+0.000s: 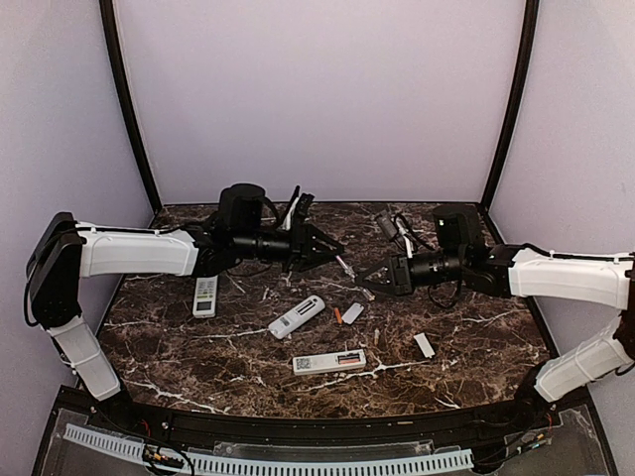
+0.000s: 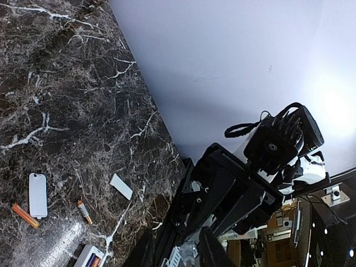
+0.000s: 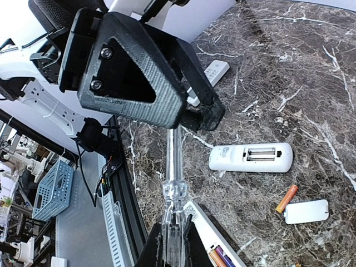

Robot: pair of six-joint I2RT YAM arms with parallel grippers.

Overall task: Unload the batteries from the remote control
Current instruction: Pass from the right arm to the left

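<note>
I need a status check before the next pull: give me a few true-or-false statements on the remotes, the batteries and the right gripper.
1. The middle remote still holds batteries. False: its open compartment is empty.
2. The nearest remote is already emptied. False: loaded batteries still sit in its open compartment.
3. The right gripper is shut on a clear plastic tool. True.
4. An orange battery lies loose next to a white cover plate. True.
5. Only two remotes are on the marble table. False: a third remote lies on its left side.
</note>
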